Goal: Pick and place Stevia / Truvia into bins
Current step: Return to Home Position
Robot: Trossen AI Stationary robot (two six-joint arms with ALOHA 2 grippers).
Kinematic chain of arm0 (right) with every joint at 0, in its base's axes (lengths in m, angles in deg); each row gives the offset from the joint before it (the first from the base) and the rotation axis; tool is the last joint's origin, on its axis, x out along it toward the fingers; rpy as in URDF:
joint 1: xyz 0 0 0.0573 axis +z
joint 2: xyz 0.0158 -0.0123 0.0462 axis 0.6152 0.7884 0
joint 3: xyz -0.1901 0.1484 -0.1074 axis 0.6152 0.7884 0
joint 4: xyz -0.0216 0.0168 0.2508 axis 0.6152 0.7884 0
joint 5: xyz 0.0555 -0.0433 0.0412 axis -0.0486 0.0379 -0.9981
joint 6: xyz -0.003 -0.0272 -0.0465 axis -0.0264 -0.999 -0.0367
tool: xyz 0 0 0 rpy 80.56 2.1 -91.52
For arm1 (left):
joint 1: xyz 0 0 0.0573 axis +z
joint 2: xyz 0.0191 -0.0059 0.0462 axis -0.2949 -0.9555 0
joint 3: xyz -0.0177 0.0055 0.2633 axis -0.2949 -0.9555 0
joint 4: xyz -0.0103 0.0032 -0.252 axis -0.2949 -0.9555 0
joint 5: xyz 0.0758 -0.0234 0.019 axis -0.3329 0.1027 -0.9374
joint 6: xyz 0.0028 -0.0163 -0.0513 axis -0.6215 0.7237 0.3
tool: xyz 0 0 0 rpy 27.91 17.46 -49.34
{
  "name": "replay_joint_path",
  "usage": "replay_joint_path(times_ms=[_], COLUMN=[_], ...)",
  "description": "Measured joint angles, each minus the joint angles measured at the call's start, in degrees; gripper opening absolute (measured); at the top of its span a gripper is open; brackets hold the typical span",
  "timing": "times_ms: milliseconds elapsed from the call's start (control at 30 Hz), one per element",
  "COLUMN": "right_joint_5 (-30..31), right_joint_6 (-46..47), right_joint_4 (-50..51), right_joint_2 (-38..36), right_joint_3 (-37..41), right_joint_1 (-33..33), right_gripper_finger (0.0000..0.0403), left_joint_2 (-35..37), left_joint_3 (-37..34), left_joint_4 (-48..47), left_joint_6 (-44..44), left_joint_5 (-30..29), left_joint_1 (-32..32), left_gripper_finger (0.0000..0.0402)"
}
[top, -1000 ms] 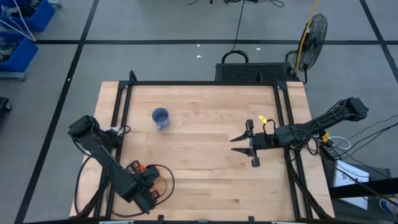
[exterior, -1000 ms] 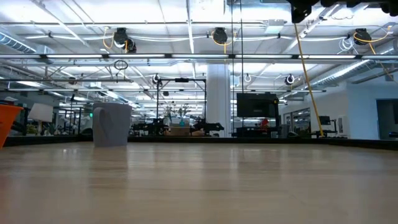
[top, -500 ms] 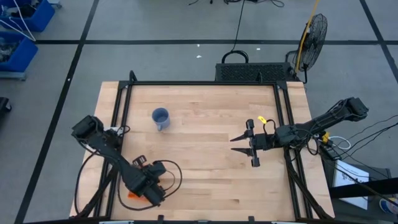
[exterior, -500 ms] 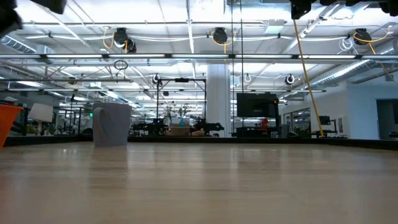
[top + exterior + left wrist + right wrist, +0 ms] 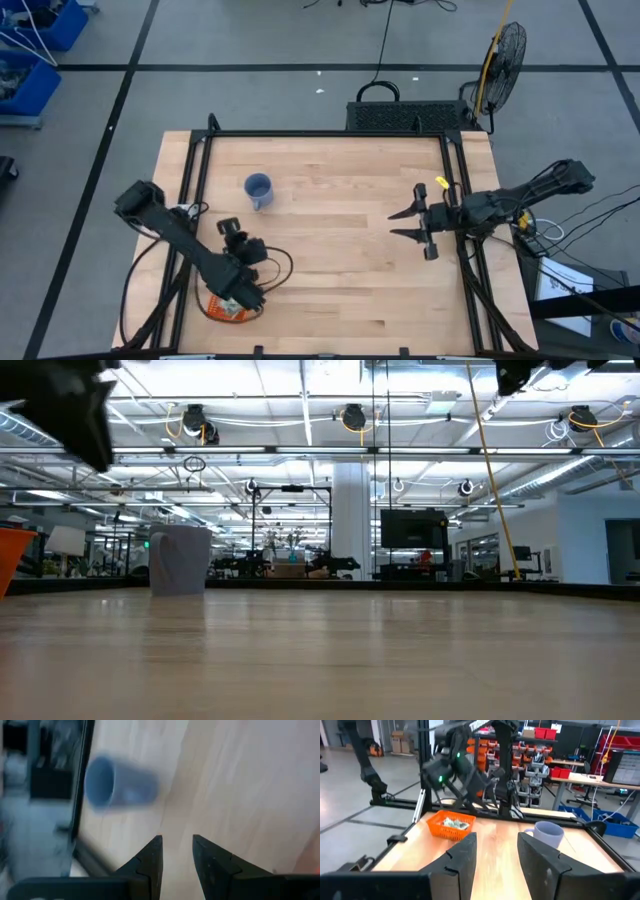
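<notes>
The orange bin [image 5: 451, 826] stands near the table's near left corner, and pale Stevia / Truvia sachets [image 5: 456, 822] lie in it. In the high view my left arm covers most of the bin [image 5: 222, 308]. My left gripper [image 5: 230, 228] hangs above the table, on the far side of the bin. It points toward the far edge and is open [image 5: 176, 840], with nothing between its fingers. My right gripper [image 5: 400, 223] hovers at the table's right side. It points toward the left edge and is open [image 5: 496, 837] and empty.
A blue cup [image 5: 258, 188] stands upright at the far left of the table, ahead of my left gripper [image 5: 117, 782]. Black frame rails [image 5: 195, 170] run along the table's edges. Bare wood [image 5: 330, 260] lies between the two arms.
My left gripper has risen from over the bin at the near left. It has swung toward the far edge and now points at the blue cup. My right gripper has drawn back a little toward the table's right edge.
</notes>
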Motion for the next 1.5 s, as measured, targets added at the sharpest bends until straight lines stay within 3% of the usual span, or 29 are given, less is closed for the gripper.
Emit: replay_joint_path(times_ms=[200, 500, 767, 1000, 1167, 1300, 1500], right_joint_5=[-0.1, -0.2, -0.1, -0.3, -0.4, -0.4, -0.3], right_joint_6=[-0.1, 0.3, -6.1, 4.6, 5.2, 5.2, 5.0], right_joint_4=[4.7, 4.7, 4.4, 5.2, 9.8, 11.5, 11.6], right_joint_2=[-5.5, -6.2, -6.2, -9.0, -12.2, -13.3, -13.4], right_joint_3=[0.0, 0.2, 1.6, 1.6, 1.6, 1.6, 1.6], right_joint_1=[0.0, 0.0, 0.0, 0.0, 0.0, 0.0, 0.0], right_gripper_finger=[0.0134, 0.0134, 0.0134, 0.0134, 0.0134, 0.0134, 0.0134], left_joint_2=[13.1, 37.5, 49.2, 56.8, 64.7, 71.3, 80.2], left_joint_3=[-1.4, -3.2, -3.6, -4.8, -12.3, -23.8, -37.4], left_joint_4=[0.3, 0.2, 0.4, 0.5, 1.0, 10.3, 38.0], left_joint_6=[-3.4, -3.5, -2.8, -2.4, 2.3, 0.2, -24.2], left_joint_5=[-6.7, -20.2, -19.5, -19.6, -19.7, -20.0, -19.8], left_joint_1=[1.5, 0.8, 0.8, 0.8, 0.8, 0.7, -0.5], left_gripper_finger=[0.0113, 0.0113, 0.0113, 0.0113, 0.0113, 0.0113, 0.0113])
